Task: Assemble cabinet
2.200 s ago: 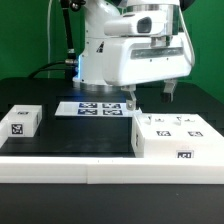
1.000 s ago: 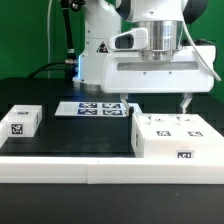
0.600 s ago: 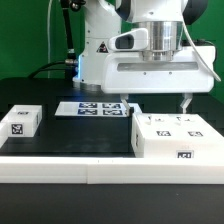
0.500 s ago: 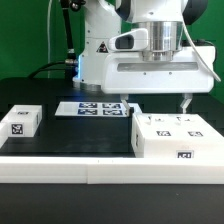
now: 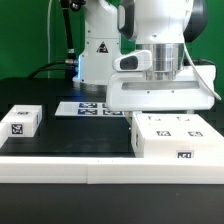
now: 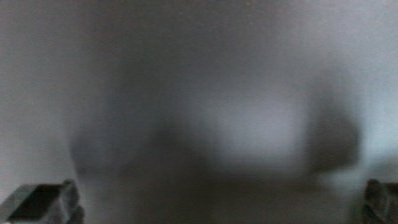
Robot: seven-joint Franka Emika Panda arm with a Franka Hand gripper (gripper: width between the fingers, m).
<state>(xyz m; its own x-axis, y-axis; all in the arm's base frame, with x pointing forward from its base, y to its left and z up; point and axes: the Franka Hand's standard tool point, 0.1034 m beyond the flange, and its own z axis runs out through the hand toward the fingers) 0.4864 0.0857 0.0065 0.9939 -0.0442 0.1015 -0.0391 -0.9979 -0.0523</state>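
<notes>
The cabinet [image 5: 176, 137] is the large white box with tagged panels at the exterior view's right, on the black table. My gripper [image 5: 155, 113] hangs just behind its rear edge, the wide hand about level with the top. The fingertips are hidden behind the box in that view. In the wrist view the gripper [image 6: 210, 205] is open wide. Its dark fingertips [image 6: 39, 203] sit at the picture's two edges, and a blurred white surface, very close, fills the space between them.
A small white tagged block [image 5: 20, 120] lies at the exterior view's left. The marker board [image 5: 88, 107] lies flat behind the middle, partly covered by the arm. A white ledge [image 5: 100, 170] runs along the table's front edge.
The gripper has come down behind the cabinet until the hand is about level with its top. Its fingers, visible earlier, are now hidden. The jaws stayed wide apart.
</notes>
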